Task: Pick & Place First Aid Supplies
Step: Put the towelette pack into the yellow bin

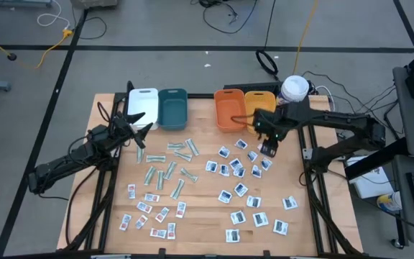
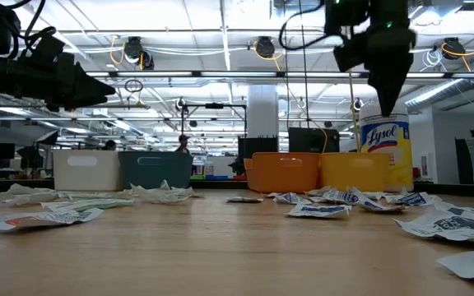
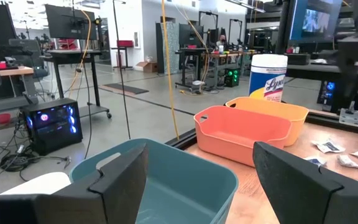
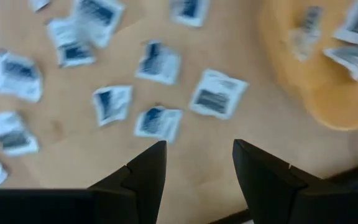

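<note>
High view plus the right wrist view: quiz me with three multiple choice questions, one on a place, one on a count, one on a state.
1. Where does the Lysol canister stand?
A. between the white and teal bins
B. among the green strips
C. at the far edge, beside the yellow bin

2. How many bins stand in the row?
A. four
B. two
C. six

3. How is the right hand?
A. shut on a packet
B. open and empty
C. shut on the canister

Answers:
1 C, since the canister shows just right of the yellow bin.
2 A, counting the white bin, teal bin, orange bin and the yellow one.
3 B, since its fingers stand apart with nothing between.
</note>
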Motion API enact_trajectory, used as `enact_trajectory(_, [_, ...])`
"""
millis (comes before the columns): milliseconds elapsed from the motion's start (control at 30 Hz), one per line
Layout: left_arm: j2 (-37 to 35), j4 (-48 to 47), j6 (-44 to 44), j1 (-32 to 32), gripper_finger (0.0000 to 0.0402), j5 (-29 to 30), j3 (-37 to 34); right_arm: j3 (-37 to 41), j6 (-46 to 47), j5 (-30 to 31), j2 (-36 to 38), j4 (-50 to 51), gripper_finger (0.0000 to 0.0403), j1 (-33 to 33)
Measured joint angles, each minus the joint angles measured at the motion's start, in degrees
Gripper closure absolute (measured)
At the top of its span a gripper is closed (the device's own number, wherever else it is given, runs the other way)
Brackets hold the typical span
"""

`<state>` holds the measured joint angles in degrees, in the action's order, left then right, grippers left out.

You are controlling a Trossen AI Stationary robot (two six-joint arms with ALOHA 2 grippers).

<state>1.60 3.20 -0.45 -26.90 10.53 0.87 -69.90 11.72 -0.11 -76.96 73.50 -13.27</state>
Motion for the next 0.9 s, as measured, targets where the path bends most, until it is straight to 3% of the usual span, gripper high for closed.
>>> enact_trajectory(400, [-0.01, -0.01, -0.02, 0.01, 0.0105, 0.00, -0.01, 0.02, 15.93, -0.07, 0.13, 0.48, 0.0220, 23.08])
enact_trajectory(900, [-0.01, 0.01, 0.01, 0.01, 0.0105, 0.02, 0.01, 0.04, 43.92, -0.03, -0.16, 0.79, 0.0220, 43.26])
